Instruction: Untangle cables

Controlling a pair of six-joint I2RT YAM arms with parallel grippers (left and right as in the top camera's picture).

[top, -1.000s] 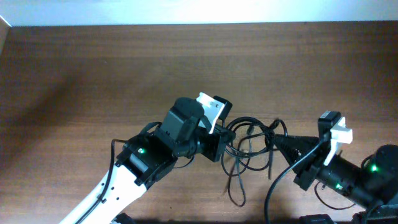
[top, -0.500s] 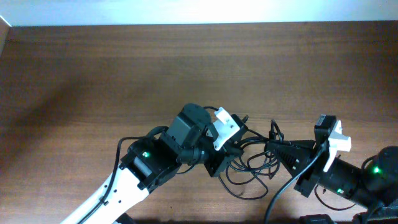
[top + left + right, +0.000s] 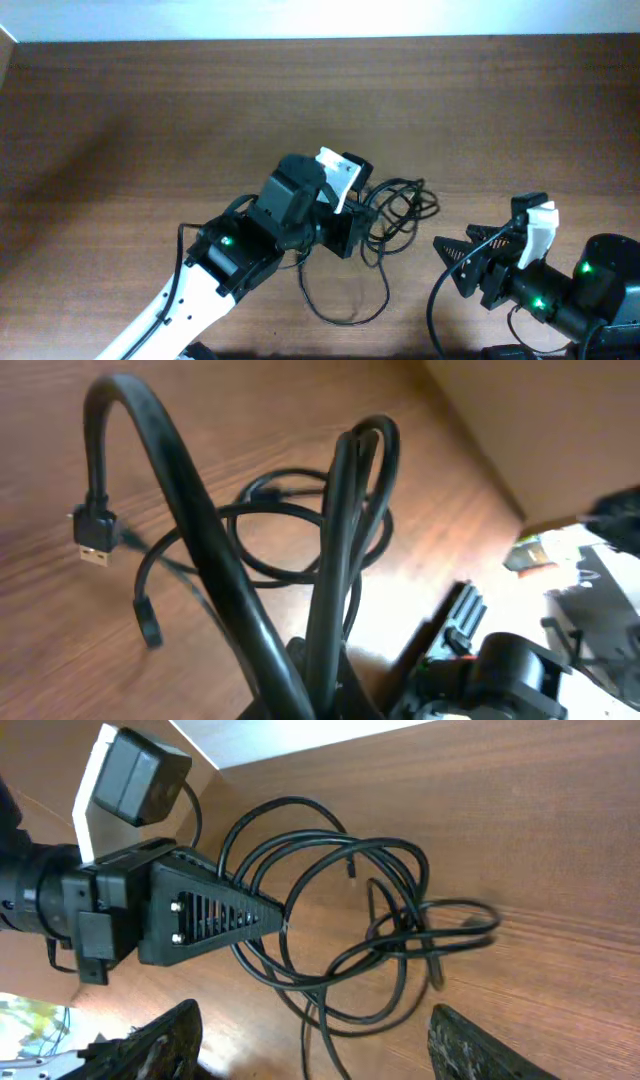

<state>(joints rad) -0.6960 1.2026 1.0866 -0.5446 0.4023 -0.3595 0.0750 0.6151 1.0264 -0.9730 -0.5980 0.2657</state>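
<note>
A tangle of thin black cables (image 3: 398, 208) hangs over mid-table from my left gripper, with one long loop (image 3: 340, 305) trailing toward the front edge. My left gripper (image 3: 360, 225) is shut on a bunch of these cables; in the left wrist view the strands (image 3: 335, 560) rise straight out of the closed jaws, and a USB plug (image 3: 92, 550) dangles at the left. My right gripper (image 3: 456, 264) stands open to the right of the tangle, apart from it. In the right wrist view its fingertips (image 3: 165, 1038) flank bare table below the cables (image 3: 360, 920), and the left gripper (image 3: 215, 912) pinches them.
The wooden table (image 3: 150, 130) ends at a pale wall along the far edge (image 3: 320, 38). The left arm's white body (image 3: 190, 300) crosses the front left corner. The right arm's base (image 3: 590, 295) fills the front right corner.
My right gripper has opened, let go of the cables and come down a little. The left gripper swung back up and left with the bundle, and a loop dropped toward the front.
</note>
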